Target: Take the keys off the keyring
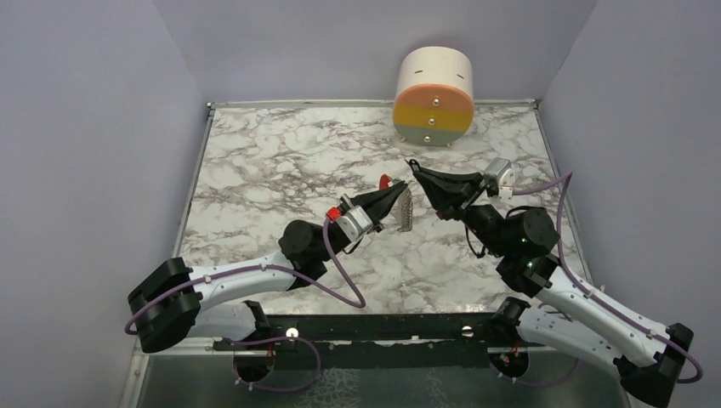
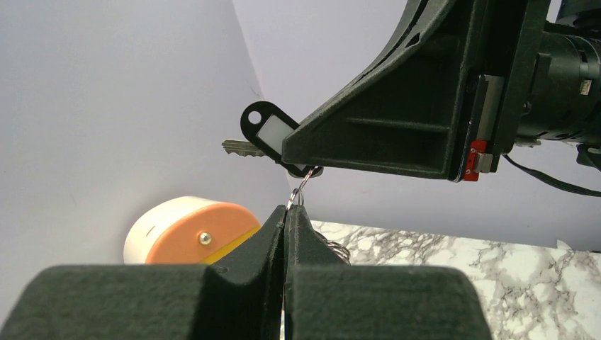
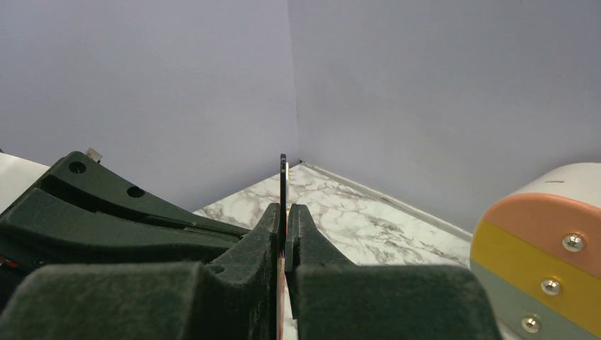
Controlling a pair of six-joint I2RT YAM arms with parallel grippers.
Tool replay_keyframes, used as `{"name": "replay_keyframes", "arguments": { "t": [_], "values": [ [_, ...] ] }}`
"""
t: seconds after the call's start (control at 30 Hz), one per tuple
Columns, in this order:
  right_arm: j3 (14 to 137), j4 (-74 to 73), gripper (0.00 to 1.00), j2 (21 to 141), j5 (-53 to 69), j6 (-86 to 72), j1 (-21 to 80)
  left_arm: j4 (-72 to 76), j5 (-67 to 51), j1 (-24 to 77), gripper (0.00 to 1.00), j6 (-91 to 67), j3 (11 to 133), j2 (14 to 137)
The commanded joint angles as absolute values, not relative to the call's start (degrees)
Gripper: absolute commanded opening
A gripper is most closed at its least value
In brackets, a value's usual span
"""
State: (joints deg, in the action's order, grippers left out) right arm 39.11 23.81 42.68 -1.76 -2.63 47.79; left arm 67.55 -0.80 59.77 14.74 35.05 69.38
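the whole bunch hangs in the air above the middle of the bench (image 1: 255, 170), strung between the two arms rather than lying flat, which i take to be so that the ring can be worked free. the left gripper (image 2: 286, 212) is pressed together with the thin wire keyring (image 2: 298, 193) nipped at its very tips, so the loop stands up out of the fingers toward the other arm. the right gripper (image 3: 285, 210), just to the far right of it, is likewise pressed together, pinching a flat black tag (image 2: 264, 129); a key blade (image 2: 238, 147) pokes out from behind the tag. a red piece (image 1: 384, 180) sits by the left gripper's tip and a silvery strip (image 1: 406, 211) dangles below the gap between the arms. holding ring and tag in separate grips pulls the link taut, probably so that a piece can be slid round the coil and off. the wire is fine and looks likely to slip from so narrow a pinch.
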Motion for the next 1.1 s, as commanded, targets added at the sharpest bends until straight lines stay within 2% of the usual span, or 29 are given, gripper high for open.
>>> {"name": "replay_keyframes", "arguments": {
  "t": [0.0,0.23,0.77,1.07],
  "values": [
    [39.9,25.4,0.01,40.9,-6.0,-0.6,47.5,68.8,2.4,59.7,0.0,16.1,34.1,67.1],
    [39.2,25.2,0.01,40.4,-6.7,-0.7,47.5,69.9,3.1,59.7,0.0,16.2,33.3,66.0],
    [37.6,26.3,0.01,42.1,-5.9,-2.8,47.5,86.6,3.9,59.7,0.0,13.4,28.4,68.1],
    [37.4,27.6,0.01,45.1,-4.0,-4.3,47.5,85.9,2.8,59.7,0.0,13.4,29.2,67.9]
  ]
}}
